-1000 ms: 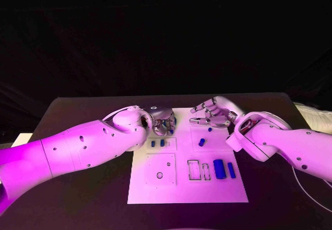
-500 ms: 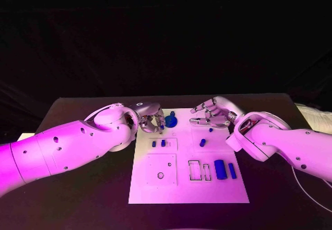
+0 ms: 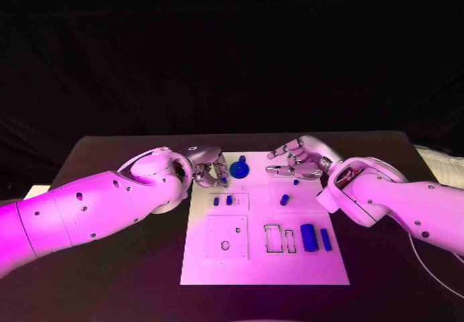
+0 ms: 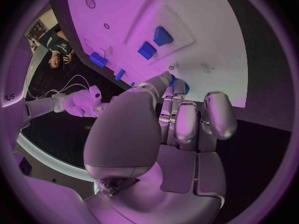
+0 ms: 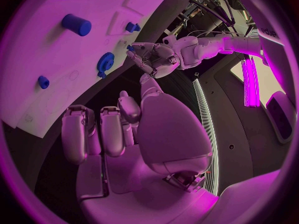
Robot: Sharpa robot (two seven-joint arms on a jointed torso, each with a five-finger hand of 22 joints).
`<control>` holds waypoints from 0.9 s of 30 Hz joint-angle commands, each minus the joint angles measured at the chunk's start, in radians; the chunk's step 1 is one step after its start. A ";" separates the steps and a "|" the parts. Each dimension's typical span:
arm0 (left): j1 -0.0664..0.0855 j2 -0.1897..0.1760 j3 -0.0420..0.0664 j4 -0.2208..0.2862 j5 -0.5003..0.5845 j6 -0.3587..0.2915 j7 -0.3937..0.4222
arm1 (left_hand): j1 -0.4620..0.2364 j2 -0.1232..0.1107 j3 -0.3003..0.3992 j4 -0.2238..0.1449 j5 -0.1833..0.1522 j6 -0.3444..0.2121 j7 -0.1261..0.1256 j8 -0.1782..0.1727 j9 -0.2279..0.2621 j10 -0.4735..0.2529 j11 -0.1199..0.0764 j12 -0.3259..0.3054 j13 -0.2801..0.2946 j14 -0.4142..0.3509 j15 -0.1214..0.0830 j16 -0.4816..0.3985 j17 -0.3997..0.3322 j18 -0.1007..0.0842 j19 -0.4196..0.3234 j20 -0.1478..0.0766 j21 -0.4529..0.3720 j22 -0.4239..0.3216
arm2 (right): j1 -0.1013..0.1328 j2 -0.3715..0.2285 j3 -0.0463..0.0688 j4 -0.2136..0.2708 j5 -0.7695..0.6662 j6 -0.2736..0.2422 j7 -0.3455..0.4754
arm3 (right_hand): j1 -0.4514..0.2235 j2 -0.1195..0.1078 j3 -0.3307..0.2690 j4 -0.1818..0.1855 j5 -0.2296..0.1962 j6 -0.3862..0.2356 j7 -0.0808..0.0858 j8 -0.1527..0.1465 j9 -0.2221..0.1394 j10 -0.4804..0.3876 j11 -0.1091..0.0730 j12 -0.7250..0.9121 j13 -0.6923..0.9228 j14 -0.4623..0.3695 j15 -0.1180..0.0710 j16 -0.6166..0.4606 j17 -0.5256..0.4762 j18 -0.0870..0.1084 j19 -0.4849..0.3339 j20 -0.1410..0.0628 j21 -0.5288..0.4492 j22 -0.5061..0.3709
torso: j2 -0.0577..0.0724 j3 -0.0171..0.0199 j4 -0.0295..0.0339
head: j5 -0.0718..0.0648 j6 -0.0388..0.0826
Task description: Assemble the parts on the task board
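A white rectangular task board [image 3: 263,268] lies in the middle of a black table [image 3: 106,151]. On it are small blue plastic parts. A round, toothed blue gear [image 3: 239,168] sits near the board's far edge. Just beside it, on its left, hovers the robot's left hand [image 3: 211,172], silver fingers curled inward with a small blue part in them; whether a fingertip touches the gear cannot be told. The right hand [image 3: 295,164] hangs over the far right corner of the board, fingers bent and apart, holding nothing.

Counting the blue parts from the head view gives eight: the gear, the small part in the left hand, two small blocks [image 3: 221,200] side by side in a marked panel, two short pegs [image 3: 284,198] near the board's middle, and one thick cylinder [image 3: 308,237] with one thinner bar [image 3: 324,237] beside it toward the near right. Two empty rectangular slots [image 3: 278,239] lie just left of the cylinder.

The step in hand appears to be the small blue part in the left hand; the next move likely calls for setting it down and letting go.
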 commanded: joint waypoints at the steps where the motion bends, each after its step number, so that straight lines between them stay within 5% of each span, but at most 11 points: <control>1: -0.001 0.004 -0.001 -0.003 0.008 0.017 -0.005 | -0.009 0.000 0.006 -0.002 -0.003 0.007 0.000 -0.004 0.001 0.006 0.000 -0.007 0.001 0.026 -0.008 0.005 -0.001 -0.018 0.005 -0.005 0.004 0.001 | -0.001 0.001 0.000 0.001 -0.002 0.007 0.003 | -0.001 0.006 -0.003 -0.001 0.004 0.007 0.001 0.003 0.001 0.000 -0.004 0.002 0.001 0.040 -0.003 -0.004 0.000 0.009 -0.004 0.000 -0.004 0.044 | 0.001 0.0004 0.0021 | -0.001 -0.003; 13: -0.019 0.017 -0.004 -0.017 0.008 0.034 -0.009 | -0.009 0.000 0.006 -0.002 -0.003 0.007 0.000 -0.004 0.001 0.006 0.000 -0.007 0.001 0.026 -0.008 0.005 -0.001 -0.018 0.005 -0.005 0.004 0.001 | -0.001 0.001 0.000 0.001 -0.001 0.006 0.004 | -0.001 0.006 -0.003 -0.001 0.004 0.007 0.001 0.003 0.001 0.000 -0.004 0.002 0.001 0.040 -0.003 -0.004 0.000 0.009 -0.004 0.000 -0.004 0.044 | 0.000 -0.0004 -0.0001 | -0.001 -0.007; 27: -0.023 0.026 -0.005 -0.026 0.006 0.046 -0.020 | -0.012 0.000 0.007 -0.002 -0.003 0.008 -0.001 -0.005 0.001 0.008 -0.001 -0.009 0.001 0.025 -0.008 0.005 -0.003 -0.018 0.005 -0.005 0.004 0.001 | -0.001 0.001 0.000 0.002 -0.001 0.006 0.005 | -0.001 0.006 -0.003 -0.001 0.004 0.007 0.001 0.003 0.001 0.000 -0.004 0.002 0.001 0.040 -0.003 -0.004 0.000 0.009 -0.004 0.000 -0.004 0.044 | 0.000 -0.0002 0.0003 | -0.002 -0.005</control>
